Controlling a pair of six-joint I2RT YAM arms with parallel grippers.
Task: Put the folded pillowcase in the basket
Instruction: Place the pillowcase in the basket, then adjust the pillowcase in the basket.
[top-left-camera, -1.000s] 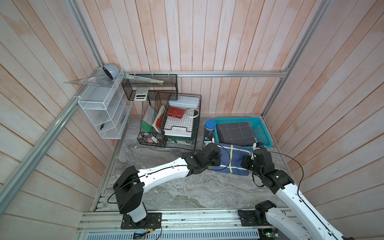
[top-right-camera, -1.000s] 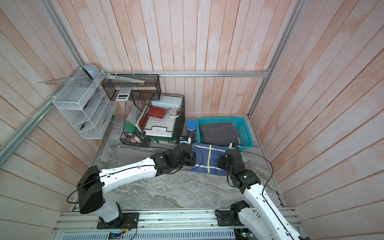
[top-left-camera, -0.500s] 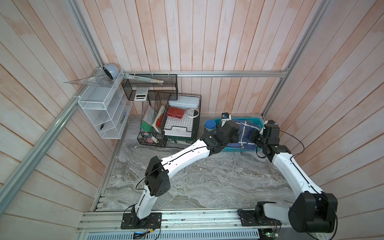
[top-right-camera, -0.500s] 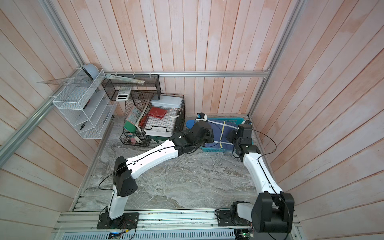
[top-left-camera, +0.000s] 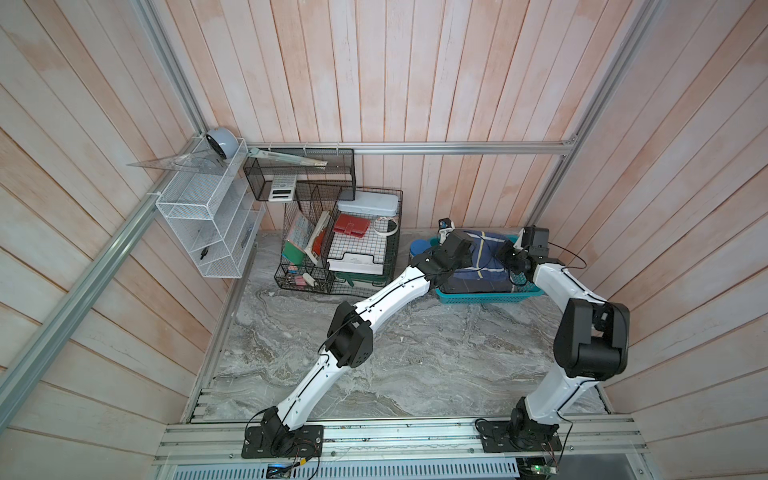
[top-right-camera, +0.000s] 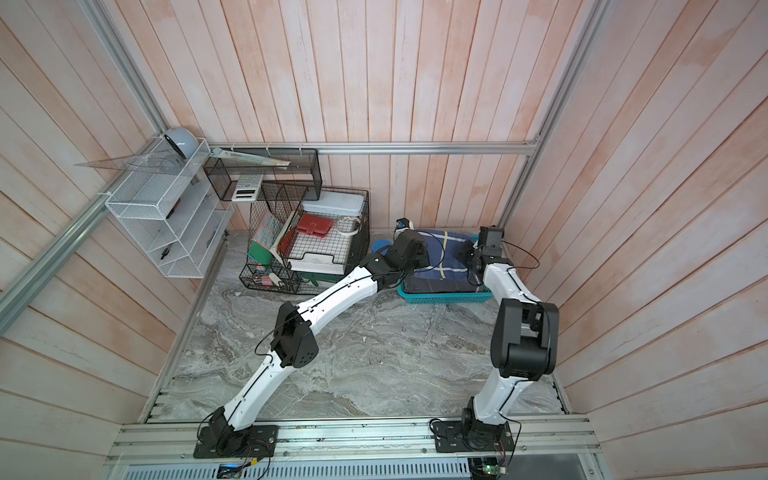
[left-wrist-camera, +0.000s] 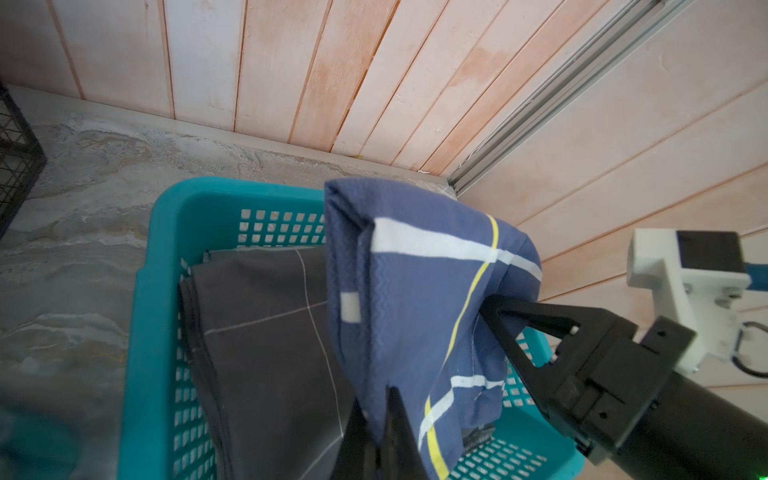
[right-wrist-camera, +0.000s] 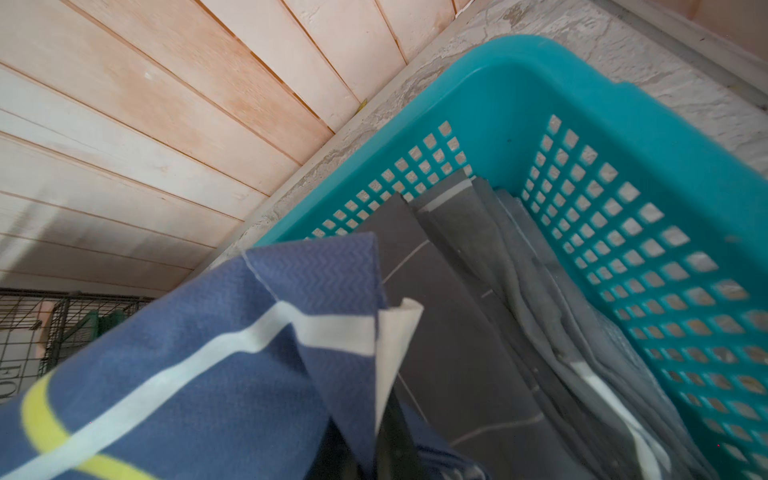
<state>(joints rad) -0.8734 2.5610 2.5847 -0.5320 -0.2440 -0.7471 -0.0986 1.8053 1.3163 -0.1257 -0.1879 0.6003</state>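
Note:
The folded pillowcase (top-left-camera: 484, 253) (top-right-camera: 444, 248) is blue with white and yellow stripes. It hangs bunched just above the teal basket (top-left-camera: 486, 298) (top-right-camera: 444, 298), held from both sides. My left gripper (left-wrist-camera: 376, 409) is shut on its lower edge. My right gripper (right-wrist-camera: 380, 419) is shut on the opposite edge, and its black fingers (left-wrist-camera: 511, 320) pinch the cloth in the left wrist view. A dark grey folded cloth (left-wrist-camera: 266, 332) (right-wrist-camera: 457, 332) lies inside the basket (left-wrist-camera: 145, 291) (right-wrist-camera: 582, 83) under the pillowcase (left-wrist-camera: 415, 291) (right-wrist-camera: 187, 353).
A black wire organiser (top-left-camera: 340, 245) full of stationery stands left of the basket, with a blue-lidded container (top-left-camera: 417, 248) between them. A white wire shelf (top-left-camera: 208, 220) hangs on the left wall. Wooden walls stand close behind and right of the basket.
Both arms have lifted the pillowcase off the table in front of the basket and carried it back over the basket. Both grips have stayed shut.

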